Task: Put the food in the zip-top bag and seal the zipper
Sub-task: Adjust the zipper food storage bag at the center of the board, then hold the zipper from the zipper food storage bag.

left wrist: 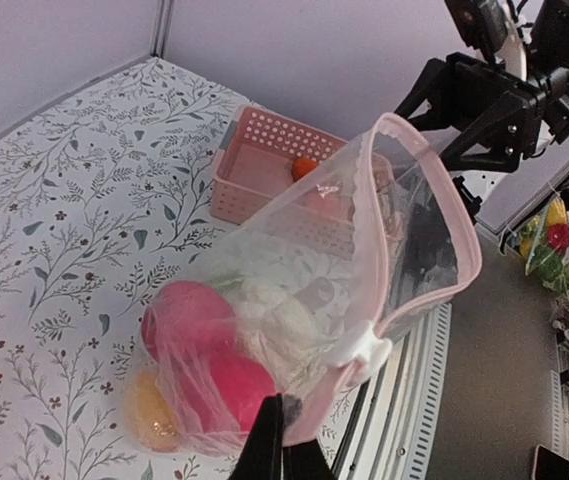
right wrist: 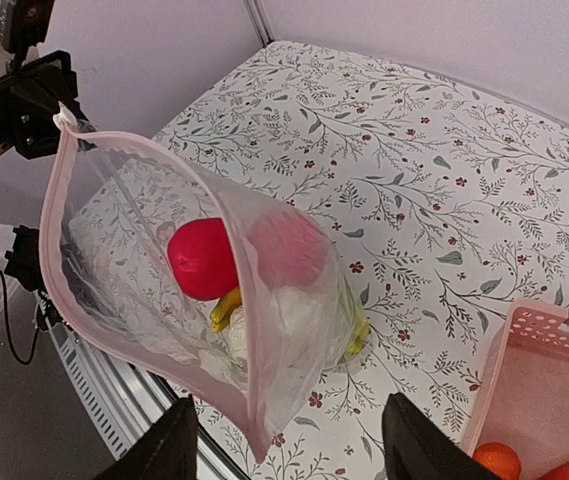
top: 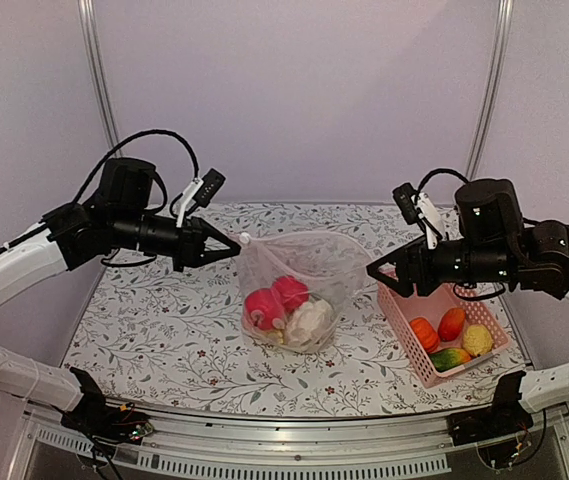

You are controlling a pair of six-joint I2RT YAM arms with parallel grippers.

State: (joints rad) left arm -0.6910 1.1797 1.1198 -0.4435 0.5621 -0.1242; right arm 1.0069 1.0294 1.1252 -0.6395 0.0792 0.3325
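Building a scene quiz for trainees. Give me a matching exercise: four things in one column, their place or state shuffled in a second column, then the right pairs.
Column one
1. red round plastic toy fruits
2. orange plastic toy pieces
3. left end effector
4. right end effector

Column two
A. open, holding nothing
B. in the pink slotted plastic basket
C. inside the clear floppy plastic zip-top bag
D. shut on that bag's edge

Pairs: 1-C, 2-B, 3-D, 4-A

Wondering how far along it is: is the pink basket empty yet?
No; the pink basket holds an orange piece, a yellow piece and a green piece.
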